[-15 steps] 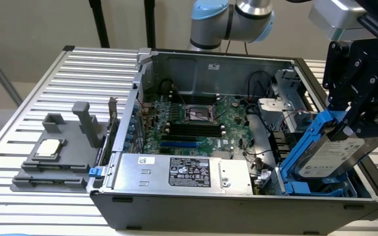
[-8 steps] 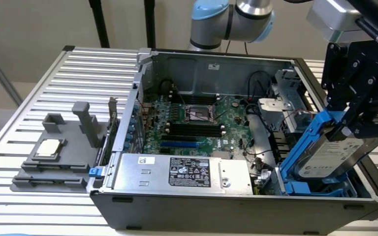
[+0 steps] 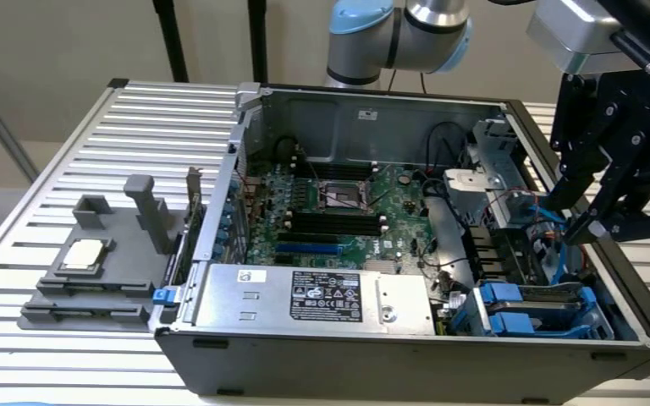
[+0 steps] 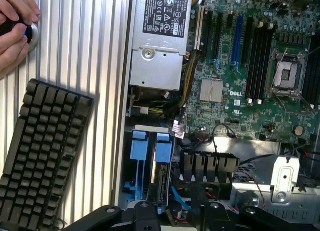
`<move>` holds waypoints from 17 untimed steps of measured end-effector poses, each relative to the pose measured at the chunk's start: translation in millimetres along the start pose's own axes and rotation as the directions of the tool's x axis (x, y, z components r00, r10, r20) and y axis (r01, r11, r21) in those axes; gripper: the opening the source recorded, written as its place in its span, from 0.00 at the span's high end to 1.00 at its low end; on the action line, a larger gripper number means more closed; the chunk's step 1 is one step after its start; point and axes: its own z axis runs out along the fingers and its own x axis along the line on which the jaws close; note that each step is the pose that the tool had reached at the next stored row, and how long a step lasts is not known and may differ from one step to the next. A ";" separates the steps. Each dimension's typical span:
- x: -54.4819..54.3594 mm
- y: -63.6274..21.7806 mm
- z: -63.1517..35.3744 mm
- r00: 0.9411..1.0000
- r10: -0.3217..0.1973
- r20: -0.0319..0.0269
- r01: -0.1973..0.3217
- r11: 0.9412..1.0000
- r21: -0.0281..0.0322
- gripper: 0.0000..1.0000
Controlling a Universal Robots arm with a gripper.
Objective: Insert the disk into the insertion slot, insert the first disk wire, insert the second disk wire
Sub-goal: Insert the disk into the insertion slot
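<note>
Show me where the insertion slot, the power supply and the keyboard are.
insertion slot (image 3: 504, 298): exterior view, on a blue rail.
power supply (image 3: 322, 295): exterior view, on its label.
keyboard (image 4: 42, 151): wrist view, on the keys.

With the motherboard (image 3: 342, 207) as the dial's centre in the exterior view, the open computer case (image 3: 415, 364) is sitting on the table (image 3: 156, 110). The power-supply box (image 3: 302, 296) is lying at six o'clock, with the insertion slot (image 3: 534, 309) just beside it at four. The metal cage (image 3: 477, 182) is standing towards three o'clock, and the gripper (image 3: 574, 216) is hanging beyond it. A fixture block (image 3: 99, 271) is resting at nine o'clock, outside the case. In the wrist view a keyboard (image 4: 45, 151) is lying on the table beside the case, with a hand (image 4: 12, 31) near one end of it.
</note>
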 end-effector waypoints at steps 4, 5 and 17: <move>0.0 0.0 0.0 1.000 0.000 0.000 0.000 1.000 0.000 0.60; 0.1 -0.5 0.1 1.000 0.000 0.000 0.000 1.000 0.000 0.60; 0.6 -7.0 0.7 1.000 0.000 0.000 0.000 1.000 0.000 0.76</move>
